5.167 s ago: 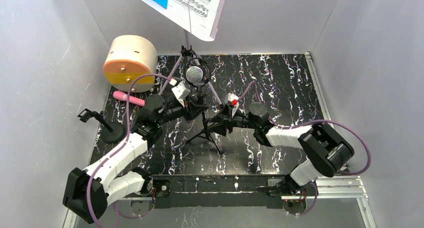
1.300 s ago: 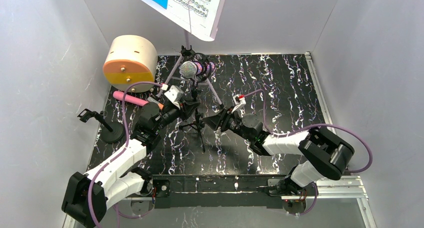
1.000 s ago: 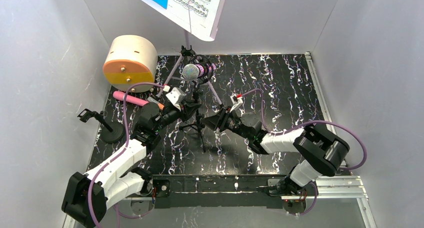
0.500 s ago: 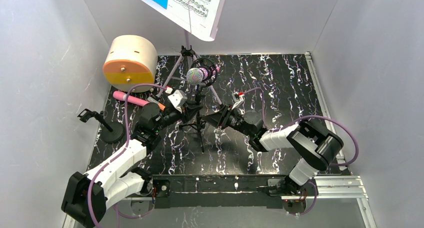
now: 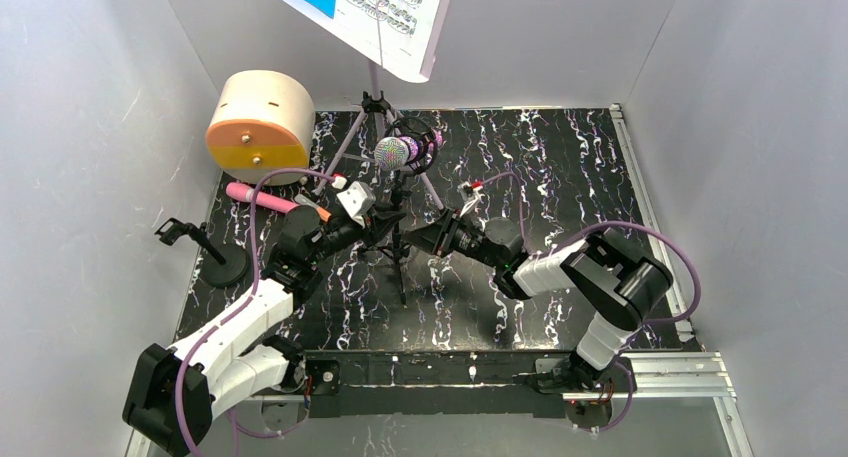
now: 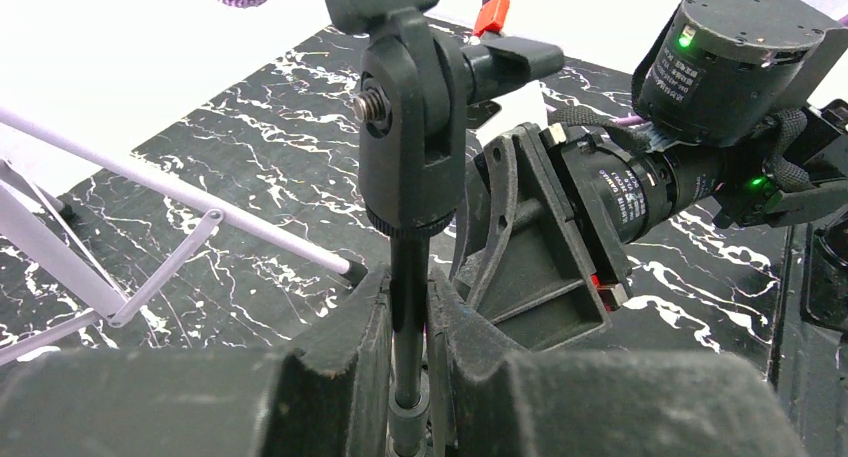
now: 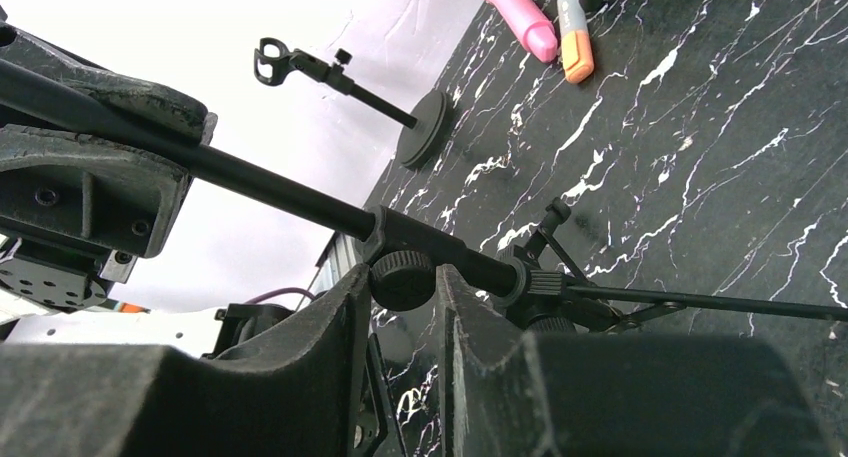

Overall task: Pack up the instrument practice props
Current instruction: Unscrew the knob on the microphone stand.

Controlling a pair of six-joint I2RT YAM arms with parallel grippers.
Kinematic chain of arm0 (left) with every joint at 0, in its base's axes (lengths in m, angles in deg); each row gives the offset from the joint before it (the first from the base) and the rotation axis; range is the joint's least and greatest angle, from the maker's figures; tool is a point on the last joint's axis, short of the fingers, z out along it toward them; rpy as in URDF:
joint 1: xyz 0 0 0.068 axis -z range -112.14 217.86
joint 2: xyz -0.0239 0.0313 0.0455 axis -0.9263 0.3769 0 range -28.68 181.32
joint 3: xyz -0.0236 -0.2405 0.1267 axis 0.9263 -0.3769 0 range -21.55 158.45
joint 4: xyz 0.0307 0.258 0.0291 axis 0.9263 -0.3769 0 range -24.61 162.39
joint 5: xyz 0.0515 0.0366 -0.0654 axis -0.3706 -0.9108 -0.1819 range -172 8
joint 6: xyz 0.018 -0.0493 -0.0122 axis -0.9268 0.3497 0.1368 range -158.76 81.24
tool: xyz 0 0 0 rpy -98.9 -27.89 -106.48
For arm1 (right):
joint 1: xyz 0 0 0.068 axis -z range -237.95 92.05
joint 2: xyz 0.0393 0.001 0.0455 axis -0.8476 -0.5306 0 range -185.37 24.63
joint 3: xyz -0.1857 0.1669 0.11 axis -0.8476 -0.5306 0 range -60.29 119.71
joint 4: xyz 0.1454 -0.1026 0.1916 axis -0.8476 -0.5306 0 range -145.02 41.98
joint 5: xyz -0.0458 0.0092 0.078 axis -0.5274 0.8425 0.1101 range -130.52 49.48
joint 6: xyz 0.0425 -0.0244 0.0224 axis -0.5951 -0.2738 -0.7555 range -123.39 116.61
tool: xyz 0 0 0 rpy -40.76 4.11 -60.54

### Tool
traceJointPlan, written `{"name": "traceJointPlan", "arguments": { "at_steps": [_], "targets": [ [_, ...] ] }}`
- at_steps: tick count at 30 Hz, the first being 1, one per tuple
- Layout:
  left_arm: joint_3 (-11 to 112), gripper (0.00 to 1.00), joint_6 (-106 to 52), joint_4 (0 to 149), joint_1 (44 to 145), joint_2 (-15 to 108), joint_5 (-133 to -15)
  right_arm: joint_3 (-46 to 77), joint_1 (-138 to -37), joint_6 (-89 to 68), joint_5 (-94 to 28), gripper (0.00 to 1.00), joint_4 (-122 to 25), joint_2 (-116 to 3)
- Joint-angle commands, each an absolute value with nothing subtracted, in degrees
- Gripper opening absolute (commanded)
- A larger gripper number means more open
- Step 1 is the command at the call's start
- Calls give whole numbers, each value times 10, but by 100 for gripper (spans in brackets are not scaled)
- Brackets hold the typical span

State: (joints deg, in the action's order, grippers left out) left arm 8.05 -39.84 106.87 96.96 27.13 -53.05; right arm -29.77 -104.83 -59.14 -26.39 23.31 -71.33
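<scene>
The silver-mesh purple mic (image 5: 392, 153) sits in its black ring mount (image 5: 418, 140) on top of a black tripod (image 5: 400, 262) at the table's middle. My left gripper (image 6: 408, 287) is shut on the tripod's thin upright pole (image 6: 407, 247), just under the swivel head. From the right, my right gripper (image 7: 402, 285) has its pads against both sides of a small ribbed knob (image 7: 402, 275) on the pole's collar. The pink handheld microphone (image 5: 257, 197) lies at the left. The lilac music stand (image 5: 345, 145) rises behind, carrying the blue and white sheet music (image 5: 375, 7).
A round wooden drum-like box (image 5: 258, 125) stands at the back left. A black clip holder on a round base (image 5: 215, 262) is at the left edge. An orange marker (image 7: 575, 49) lies beside the pink microphone. The stand's legs spread close behind the tripod.
My right gripper has moved in to the tripod and its jaws have narrowed onto the knob. The mic head has shifted slightly right. The left gripper keeps its hold on the pole.
</scene>
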Motion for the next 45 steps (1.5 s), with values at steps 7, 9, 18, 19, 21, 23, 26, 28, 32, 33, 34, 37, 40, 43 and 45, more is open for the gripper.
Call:
{"name": "traceJointPlan", "arguments": {
  "at_steps": [7,9,18,19,21,23,26,28,32,33,34,37,40,43,45],
  "targets": [
    [88,0,-416,1030,974,282,-539,-260,-1039,-559,-216,1,282,-742],
    [87,0,-414,1027,974,281,-543,-255,-1038,-533,-204,1,277,-747],
    [84,0,-406,1007,975,290,-564,-230,-1038,-422,-141,1,263,-764],
    [83,0,-406,1003,975,289,-566,-231,-1039,-405,-139,1,261,-761],
    [81,0,-410,996,975,288,-572,-231,-1040,-357,-134,1,248,-751],
    [79,0,-410,994,975,287,-582,-229,-1043,-305,-132,1,222,-738],
    [77,0,-410,994,975,293,-584,-226,-1049,-222,-127,1,183,-722],
    [79,0,-406,995,975,300,-580,-225,-1052,-168,-124,1,162,-712],
    [79,0,-402,998,975,307,-578,-225,-1061,-63,-126,1,124,-696],
    [79,0,-401,998,975,308,-579,-226,-1063,-40,-128,1,119,-692],
    [79,0,-399,999,975,310,-580,-227,-1067,-9,-130,1,112,-688],
    [79,0,-396,999,975,315,-577,-229,-1082,67,-153,1,87,-676],
    [79,0,-395,998,975,317,-577,-235,-1107,156,-185,1,68,-667],
    [75,0,-392,1000,975,314,-577,-240,-1131,250,-229,1,58,-660],
    [73,0,-393,1001,975,313,-576,-242,-1141,291,-251,1,50,-656]
  ]
}}
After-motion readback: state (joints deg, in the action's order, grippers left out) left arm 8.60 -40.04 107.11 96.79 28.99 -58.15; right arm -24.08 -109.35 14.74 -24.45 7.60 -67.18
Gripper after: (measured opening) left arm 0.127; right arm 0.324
